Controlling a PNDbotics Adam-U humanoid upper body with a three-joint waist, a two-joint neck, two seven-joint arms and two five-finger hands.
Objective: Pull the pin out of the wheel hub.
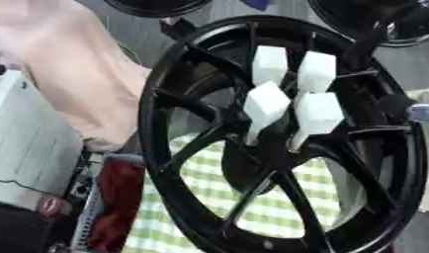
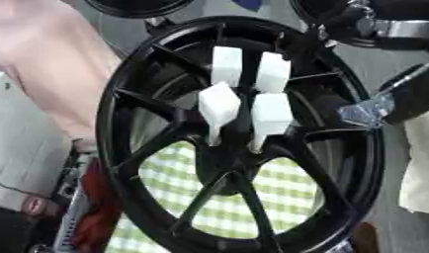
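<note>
A black wheel rim (image 1: pixel 170 74) stands upright and fills both views, its spokes meeting at the hub (image 1: pixel 252 163). Several white pins with blocky heads stick out of the hub area: two upper ones (image 1: pixel 270 64) (image 1: pixel 317 70) and two lower ones (image 1: pixel 266 106) (image 1: pixel 318 116) whose thin stems run down into the hub. My right arm (image 2: pixel 395 27), black with a silver joint, comes in from the upper right. My right hand (image 2: pixel 366 111) shows as two spread fingers, a black upper one and one with a silvery tip, in front of the rim's right side. It is apart from the pins. My left hand is out of sight.
A person's pink sleeve (image 1: pixel 71 74) hangs close to the rim's left side. A green and white checked cloth (image 1: pixel 209 192) shows through the spokes. A red object (image 1: pixel 118 197) lies at lower left. Other black wheels (image 1: pixel 157 6) stand at the top.
</note>
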